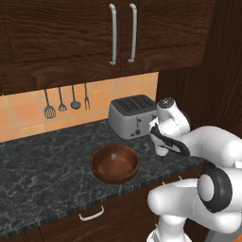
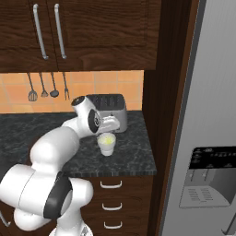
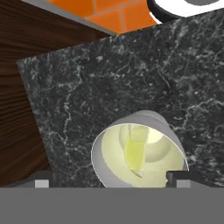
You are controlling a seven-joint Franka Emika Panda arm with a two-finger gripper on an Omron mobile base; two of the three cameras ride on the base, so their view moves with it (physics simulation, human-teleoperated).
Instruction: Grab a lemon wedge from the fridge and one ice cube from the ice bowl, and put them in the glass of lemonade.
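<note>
Right, your claw [image 3: 112, 178] hung directly over the glass of lemonade [image 3: 139, 151], fingers spread wide, one dark tip on each side of the rim, nothing pinched between them. Hand view looked straight down into the glass: the lemon wedge [image 3: 135, 151] sat inside it, a yellow-green sliver leaning against the pale inner wall. You could see the glass standing upright on the black marbled table [image 3: 109, 83], near the table's right end by the dark wood side panel [image 3: 17, 87].

Right base view put the glass [image 2: 106, 144] just in front of the silver toaster [image 2: 108, 110], with the arm's wrist bent down over it. The fridge [image 2: 207, 115] stood to the right beyond that panel, door closed, black dispenser panel [image 2: 212, 177] facing you.

Left base view showed the ice bowl [image 1: 115, 163] on the table to the left of the arm, in front of and left of the toaster [image 1: 132, 116], apart from it. Something pale sat at the bowl's centre, too faint for you to identify. Utensils [image 1: 66, 101] hung on the orange tile backsplash behind.
</note>
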